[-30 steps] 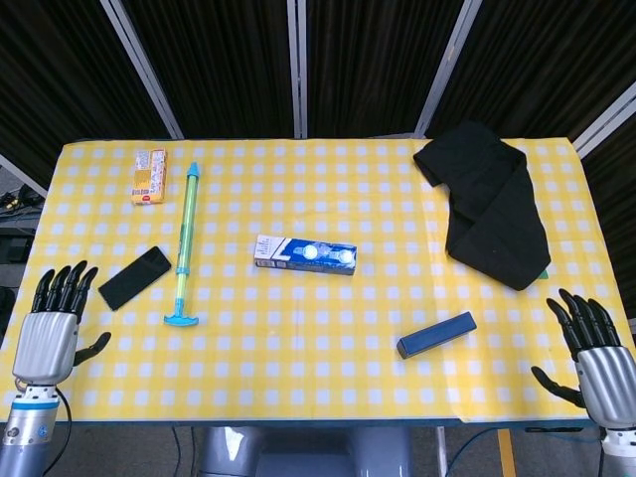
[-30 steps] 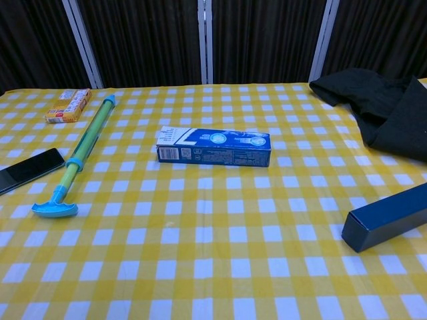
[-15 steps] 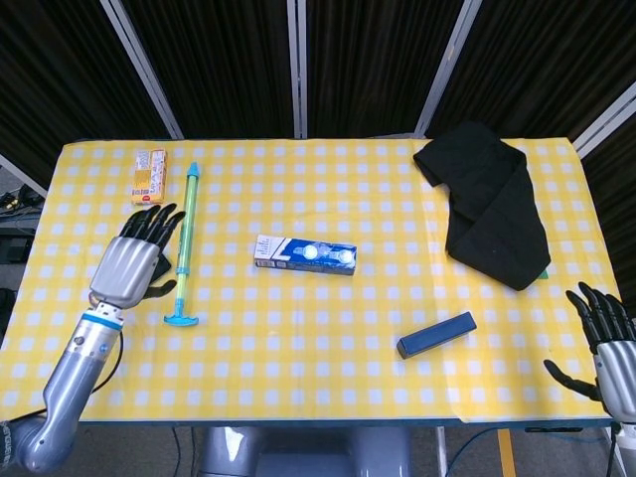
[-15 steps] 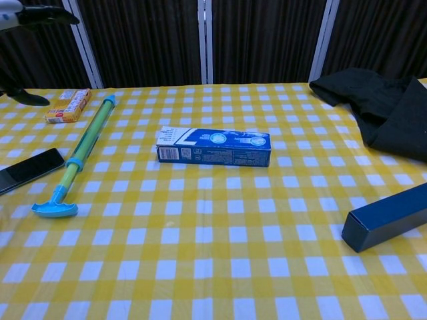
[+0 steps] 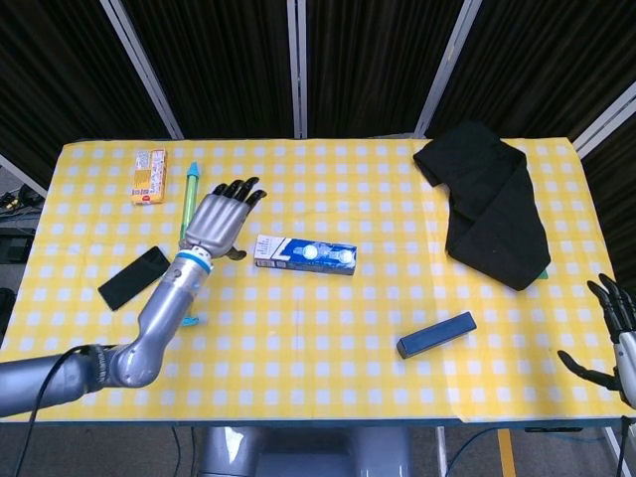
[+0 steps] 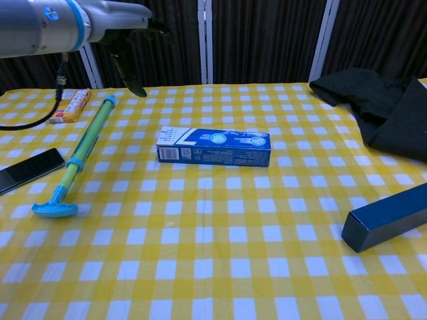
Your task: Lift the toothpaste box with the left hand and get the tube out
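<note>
Fingers (image 5: 241,188) of left hand (image 5: 220,221) spread apart, holding nothing, raised just left of toothpaste box (image 5: 305,254), not touching. Box flat on checked table (image 5: 328,328), mid-table, closed. Right hand (image 5: 618,333) at far right edge, fingers apart, well away from box.

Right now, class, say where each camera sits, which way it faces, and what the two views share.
Head view: high above the near table edge, looking down; shows left hand with its forearm, open beside the toothpaste box, and right hand at the frame's edge.
Chest view: low at the near edge, facing across toward the curtains; only the left forearm and hand.
Shared: toothpaste box, phone, black cloth, dark blue box.
</note>
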Robot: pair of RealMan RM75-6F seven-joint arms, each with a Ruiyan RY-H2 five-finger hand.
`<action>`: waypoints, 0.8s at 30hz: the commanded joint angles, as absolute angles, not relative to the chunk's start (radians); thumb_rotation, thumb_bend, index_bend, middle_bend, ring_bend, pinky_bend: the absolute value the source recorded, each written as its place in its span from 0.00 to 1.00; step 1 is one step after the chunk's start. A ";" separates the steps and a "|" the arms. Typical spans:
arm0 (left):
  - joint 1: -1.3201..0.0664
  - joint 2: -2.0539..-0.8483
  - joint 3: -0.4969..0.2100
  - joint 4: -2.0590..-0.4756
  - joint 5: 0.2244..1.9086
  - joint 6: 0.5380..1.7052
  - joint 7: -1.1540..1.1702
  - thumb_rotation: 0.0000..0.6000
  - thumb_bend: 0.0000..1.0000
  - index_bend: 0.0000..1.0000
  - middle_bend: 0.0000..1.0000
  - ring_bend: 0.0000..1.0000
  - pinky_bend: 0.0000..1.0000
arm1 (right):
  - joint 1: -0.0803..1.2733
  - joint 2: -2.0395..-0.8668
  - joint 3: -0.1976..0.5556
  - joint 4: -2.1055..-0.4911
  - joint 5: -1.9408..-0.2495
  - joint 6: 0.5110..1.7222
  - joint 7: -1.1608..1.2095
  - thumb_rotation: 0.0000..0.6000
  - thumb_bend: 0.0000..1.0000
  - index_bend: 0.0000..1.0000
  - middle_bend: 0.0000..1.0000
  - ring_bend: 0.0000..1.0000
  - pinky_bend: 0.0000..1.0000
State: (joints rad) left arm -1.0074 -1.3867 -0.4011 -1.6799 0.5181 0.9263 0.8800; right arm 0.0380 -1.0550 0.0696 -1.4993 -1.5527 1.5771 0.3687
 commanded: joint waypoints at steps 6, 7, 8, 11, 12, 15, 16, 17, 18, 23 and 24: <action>-1.251 -1.605 -0.367 -1.392 0.264 0.865 0.980 1.00 0.02 0.16 0.03 0.10 0.16 | 0.043 -1.051 0.080 -1.477 -1.523 1.552 0.419 1.00 0.07 0.07 0.00 0.00 0.00; -1.268 -1.622 -0.365 -1.366 0.245 0.856 0.982 1.00 0.02 0.17 0.03 0.10 0.17 | 0.044 -1.051 0.081 -1.475 -1.522 1.550 0.424 1.00 0.07 0.07 0.00 0.00 0.00; -1.283 -1.636 -0.362 -1.344 0.230 0.847 0.985 1.00 0.02 0.17 0.04 0.11 0.17 | 0.044 -1.050 0.081 -1.474 -1.521 1.549 0.427 1.00 0.07 0.07 0.00 0.00 0.00; -1.334 -1.693 -0.350 -1.260 0.196 0.823 0.996 1.00 0.02 0.19 0.05 0.12 0.17 | 0.043 -1.048 0.084 -1.471 -1.520 1.553 0.440 1.00 0.07 0.07 0.00 0.00 0.00; -1.346 -1.709 -0.348 -1.236 0.186 0.817 0.997 1.00 0.02 0.19 0.06 0.12 0.17 | 0.042 -1.047 0.085 -1.470 -1.520 1.554 0.444 1.00 0.07 0.07 0.00 0.00 0.00; -1.385 -1.753 -0.337 -1.181 0.150 0.798 1.011 1.00 0.02 0.19 0.06 0.12 0.17 | 0.041 -1.044 0.089 -1.465 -1.514 1.553 0.462 1.00 0.07 0.07 0.00 0.00 0.00; -1.400 -1.768 -0.331 -1.163 0.139 0.793 1.020 1.00 0.02 0.19 0.06 0.12 0.17 | 0.041 -1.043 0.090 -1.463 -1.511 1.551 0.469 1.00 0.07 0.07 0.00 0.00 0.00; -1.411 -1.779 -0.328 -1.150 0.132 0.790 1.025 1.00 0.02 0.19 0.06 0.12 0.17 | 0.041 -1.043 0.090 -1.461 -1.509 1.550 0.474 1.00 0.07 0.07 0.00 0.00 0.00; -1.420 -1.789 -0.326 -1.139 0.126 0.789 1.029 1.00 0.02 0.19 0.06 0.12 0.17 | 0.041 -1.042 0.091 -1.459 -1.508 1.549 0.478 1.00 0.07 0.07 0.00 0.00 0.00; -1.459 -1.836 -0.319 -1.079 0.092 0.781 1.046 1.00 0.02 0.18 0.06 0.12 0.17 | 0.040 -1.040 0.093 -1.454 -1.507 1.548 0.496 1.00 0.07 0.07 0.00 0.00 0.00; -1.466 -1.846 -0.318 -1.064 0.083 0.778 1.050 1.00 0.02 0.18 0.06 0.12 0.17 | 0.039 -1.039 0.093 -1.453 -1.507 1.548 0.499 1.00 0.07 0.07 0.00 0.00 0.00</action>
